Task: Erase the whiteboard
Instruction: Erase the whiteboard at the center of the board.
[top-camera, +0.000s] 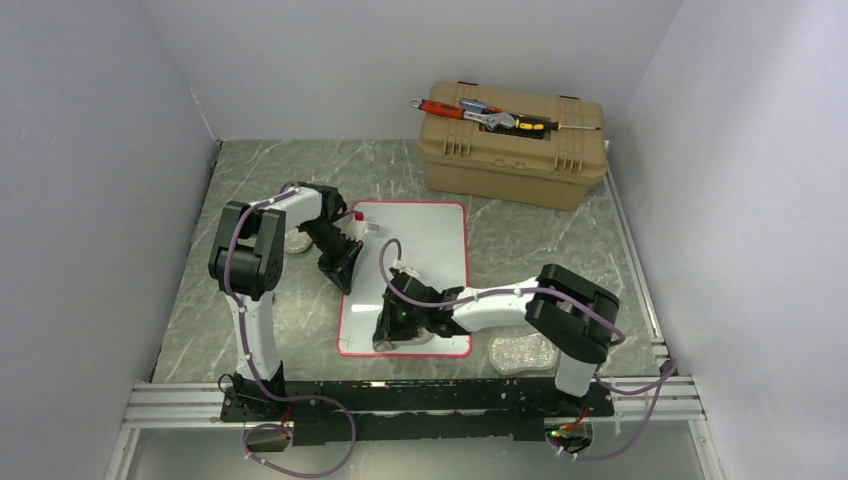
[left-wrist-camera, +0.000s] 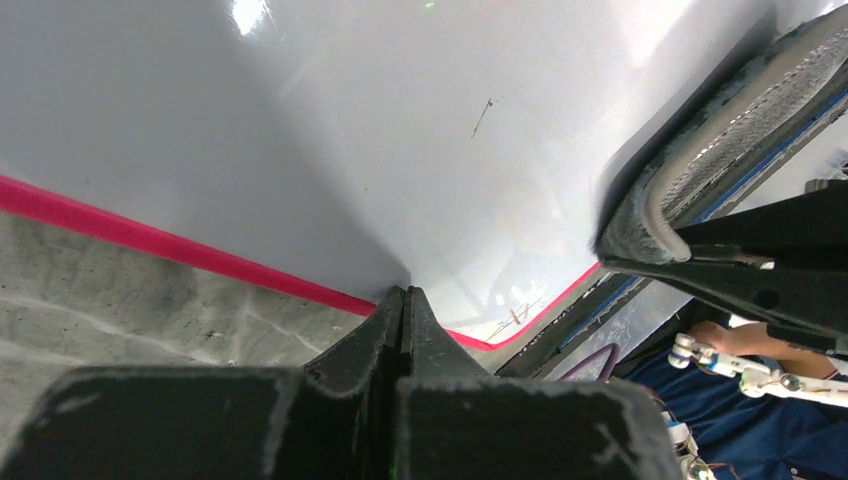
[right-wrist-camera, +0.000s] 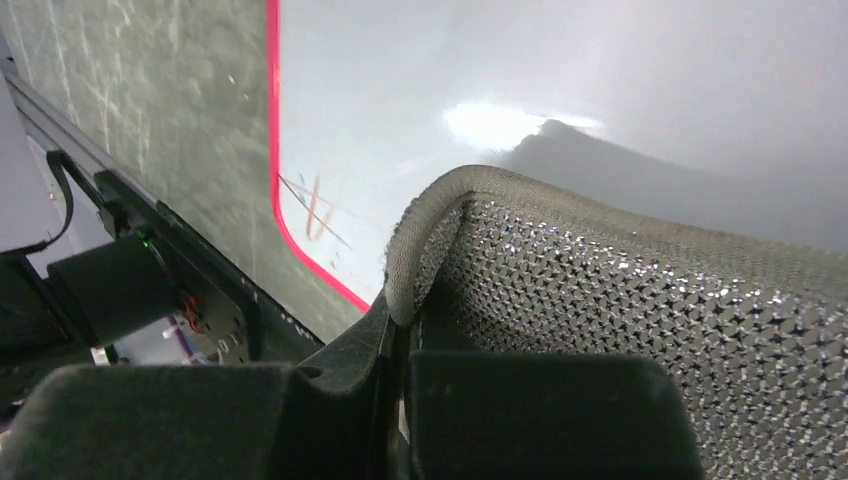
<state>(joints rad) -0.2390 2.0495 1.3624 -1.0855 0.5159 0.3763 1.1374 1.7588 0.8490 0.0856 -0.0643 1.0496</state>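
So the right arm (top-camera: 500, 300) is stretched out left, right gripper (right-wrist-camera: 398, 330) clamped on a sparkly pad (right-wrist-camera: 620, 300) on the whiteboard (top-camera: 425, 240), left gripper (left-wrist-camera: 405, 300) closed empty at its left rim.

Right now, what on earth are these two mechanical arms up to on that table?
They are cleaning a large glossy white whiteboard with a thin red rim. The right arm's pincer is shut on a grey, glittery mesh pad that lies against the board's near end. The left arm's pincer is shut on nothing, its tips at the board's left rim, perhaps steadying it. A few thin pen scribbles show by a near corner, so the job isn't finished.
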